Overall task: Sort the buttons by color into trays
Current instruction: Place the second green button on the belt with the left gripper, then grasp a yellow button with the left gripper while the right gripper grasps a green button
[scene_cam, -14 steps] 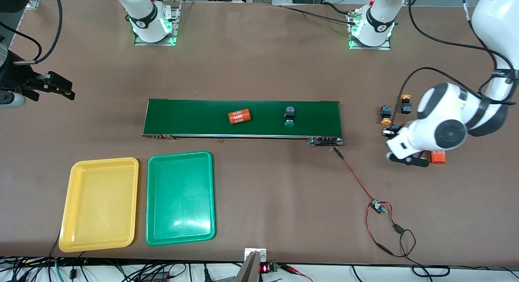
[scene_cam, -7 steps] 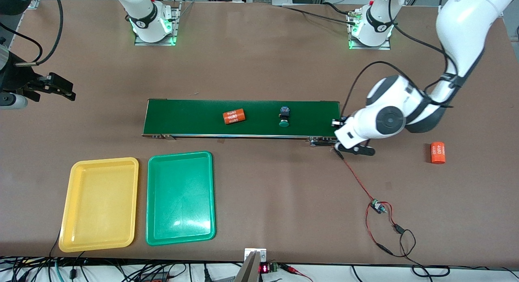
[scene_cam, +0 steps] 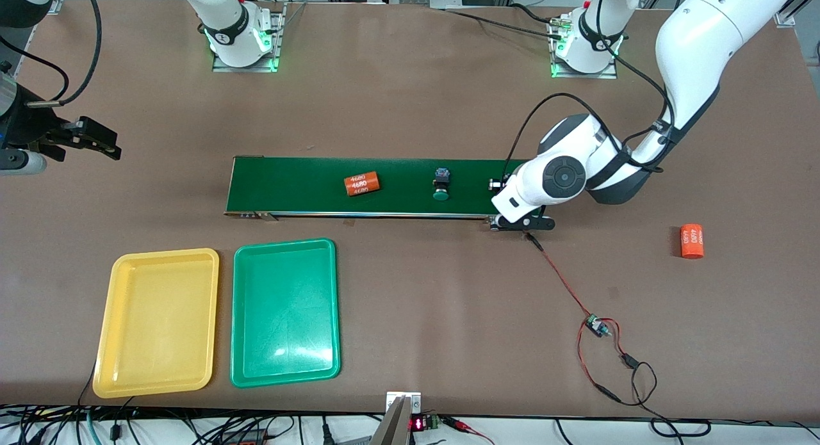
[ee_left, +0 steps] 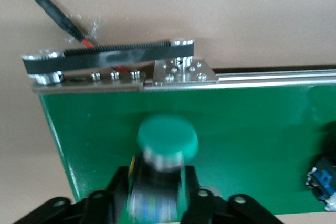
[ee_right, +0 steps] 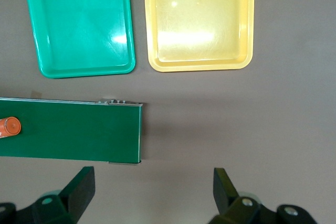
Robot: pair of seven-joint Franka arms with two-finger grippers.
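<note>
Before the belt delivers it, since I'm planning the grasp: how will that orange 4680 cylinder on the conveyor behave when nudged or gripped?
The orange 4680 cylinder lies on its curved side on the conveyor belt, so a nudge would probably roll it. Its smooth round shell could slip between flat jaws. It looks rigid, unlikely to deform.

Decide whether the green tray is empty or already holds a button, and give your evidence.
Empty. The green tray shows only bare, glossy floor in the front view, and the right wrist view shows the same. The one free green button lies on the conveyor belt.
</note>
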